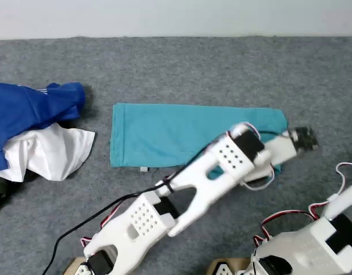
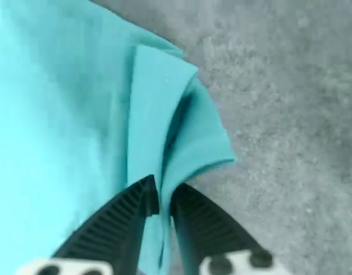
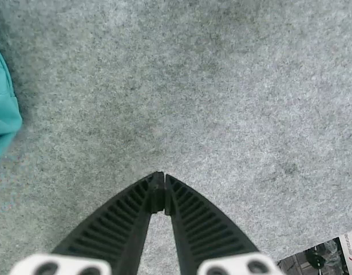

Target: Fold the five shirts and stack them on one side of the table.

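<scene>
**Operator:** Where is the teal shirt?

**Spotter:** The teal shirt [image 1: 181,134] lies flat on the grey table [image 1: 221,69] as a long folded rectangle. Your left arm [image 1: 187,189] reaches across its near edge to its far short end.

**Operator:** And the left jaws?

**Spotter:** Your left gripper [image 2: 163,197] is pinched on the teal shirt. A fold of cloth at that end's corner runs up between the two fingers [image 2: 121,215], and the corner is doubled over on itself.

**Operator:** The right one?

**Spotter:** Your right gripper [image 3: 159,192] has its jaws closed tip to tip with nothing between them. It hangs over bare table just beside the teal shirt, and only a rounded edge of it [image 3: 3,109] shows in that wrist view.

**Operator:** The other shirts?

**Spotter:** A blue shirt [image 1: 27,109] and a white shirt [image 1: 47,152] are heaped together unfolded, blue lying partly over white, apart from the teal shirt's opposite short end
</scene>
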`<state>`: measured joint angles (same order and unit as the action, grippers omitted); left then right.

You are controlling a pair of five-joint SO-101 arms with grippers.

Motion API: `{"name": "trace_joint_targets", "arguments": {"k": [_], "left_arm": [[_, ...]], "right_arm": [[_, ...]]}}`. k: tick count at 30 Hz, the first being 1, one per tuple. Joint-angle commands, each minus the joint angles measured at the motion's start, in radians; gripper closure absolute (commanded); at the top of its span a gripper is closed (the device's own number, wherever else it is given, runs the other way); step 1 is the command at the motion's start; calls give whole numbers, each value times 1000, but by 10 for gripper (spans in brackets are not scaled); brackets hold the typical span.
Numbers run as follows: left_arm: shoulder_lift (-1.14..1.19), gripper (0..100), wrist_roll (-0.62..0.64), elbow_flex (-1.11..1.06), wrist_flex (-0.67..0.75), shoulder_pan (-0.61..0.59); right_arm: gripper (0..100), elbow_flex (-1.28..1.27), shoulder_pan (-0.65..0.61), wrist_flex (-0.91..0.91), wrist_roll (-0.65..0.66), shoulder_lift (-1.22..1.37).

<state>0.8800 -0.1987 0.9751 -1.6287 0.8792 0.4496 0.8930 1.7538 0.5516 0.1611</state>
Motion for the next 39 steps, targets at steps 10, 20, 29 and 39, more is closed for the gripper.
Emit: {"name": "trace_joint_targets", "arguments": {"k": [10, 20, 29, 39], "left_arm": [[106, 984, -17, 84, 238, -152], [150, 923, -68, 84, 339, -219], [150, 829, -75, 84, 387, -262], [143, 864, -104, 285, 121, -212]], "right_arm": [[987, 54, 7, 41, 8, -68], [987, 54, 7, 41, 8, -61], [987, 54, 7, 41, 8, -61], [987, 54, 10, 41, 8, -67]]}}
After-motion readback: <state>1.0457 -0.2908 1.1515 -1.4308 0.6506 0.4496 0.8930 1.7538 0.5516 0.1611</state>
